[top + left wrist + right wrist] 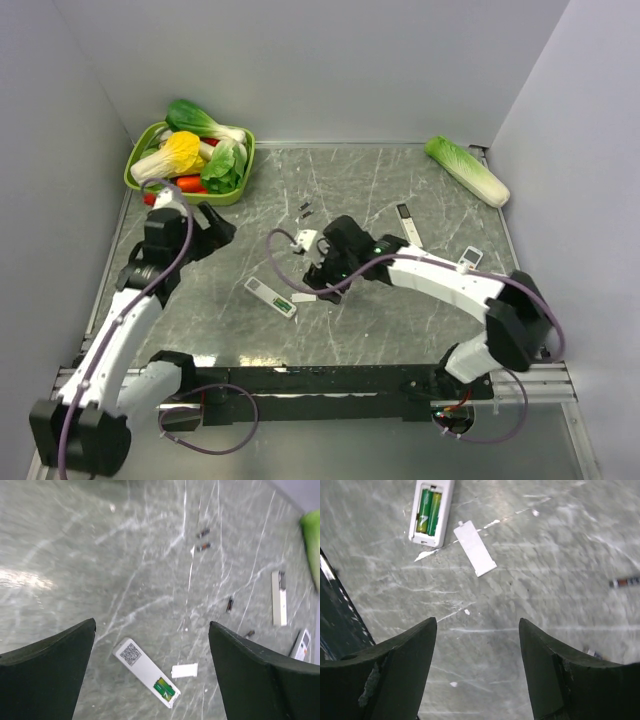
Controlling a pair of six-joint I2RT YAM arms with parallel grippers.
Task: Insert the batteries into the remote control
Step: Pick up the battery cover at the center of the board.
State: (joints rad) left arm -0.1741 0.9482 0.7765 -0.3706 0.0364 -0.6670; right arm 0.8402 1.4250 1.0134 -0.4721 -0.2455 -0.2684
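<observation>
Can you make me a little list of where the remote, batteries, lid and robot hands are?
remote control: back side up on the table, lid off
batteries: two green ones side by side inside the remote
lid: loose on the table beside the remote
left gripper: open, holding nothing
right gripper: open, holding nothing, above the table near the lid

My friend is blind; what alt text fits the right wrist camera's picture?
Two green batteries sit side by side in the open recess of a white remote control lying on a grey marbled table, its loose white battery cover just beside it. The right gripper frames the bottom edge with two dark fingers, spread open and holding nothing.
</observation>
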